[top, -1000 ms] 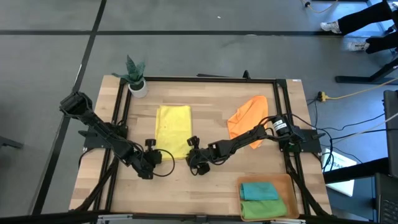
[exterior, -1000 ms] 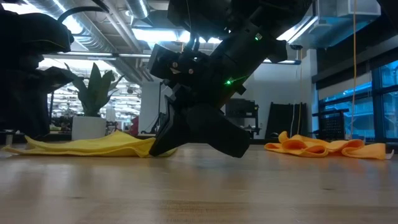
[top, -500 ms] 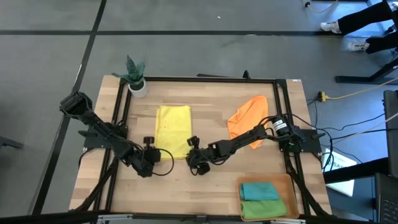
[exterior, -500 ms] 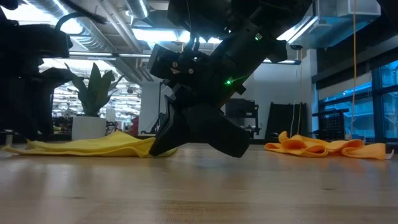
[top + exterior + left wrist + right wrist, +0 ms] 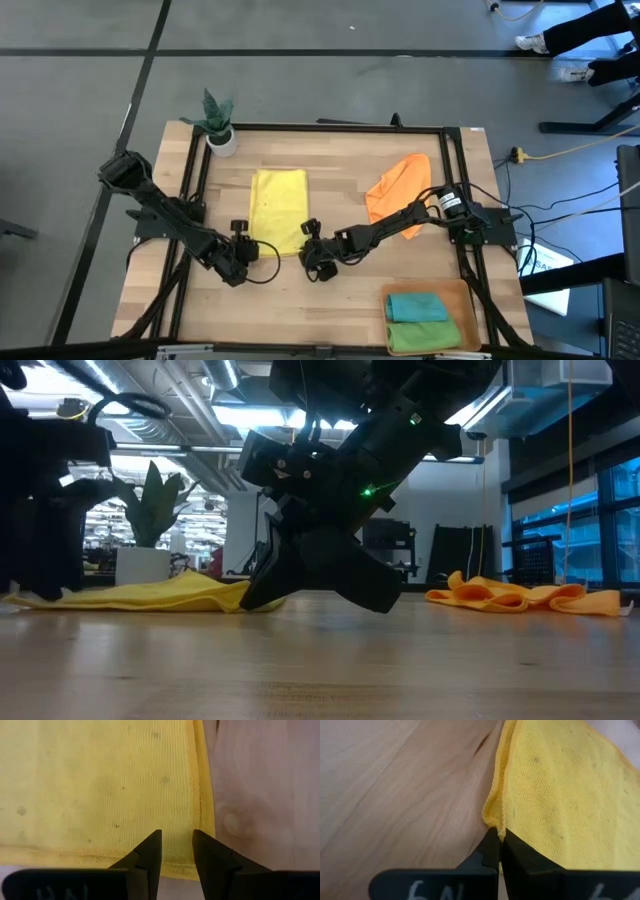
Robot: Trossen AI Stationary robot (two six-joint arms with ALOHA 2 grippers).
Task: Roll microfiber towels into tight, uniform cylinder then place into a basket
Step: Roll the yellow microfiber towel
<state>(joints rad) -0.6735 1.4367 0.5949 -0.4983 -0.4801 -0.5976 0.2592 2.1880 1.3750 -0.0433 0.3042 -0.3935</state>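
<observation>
A yellow towel [image 5: 278, 203] lies spread flat on the table's middle. My left gripper [image 5: 247, 251] stands open over the towel's near left corner [image 5: 197, 862], pointing steeply down. Whether its tips touch the cloth I cannot tell. My right gripper [image 5: 306, 250] is shut on the towel's near right corner. An orange towel [image 5: 398, 185] lies crumpled at the far right. The basket [image 5: 470, 298] sits at the near right with a rolled teal towel [image 5: 415, 305] and a rolled green towel [image 5: 422, 335] in it. My right gripper pinches the yellow towel's right edge at its near corner [image 5: 493, 822] between its two shut fingers. The fingers slant down from the table's right side. The cloth puckers up a little at the fingers, and the rest of the towel [image 5: 560, 795] lies flat on the table.
A small white plant pot [image 5: 222, 140] stands at the far left corner. A black frame [image 5: 330, 127] runs around the table. Bare wood lies between the yellow towel and the basket. People's legs show on the floor at the far right.
My left gripper has tipped a little where it stands at the towel's near left corner. The right gripper and the yellow towel have kept still.
</observation>
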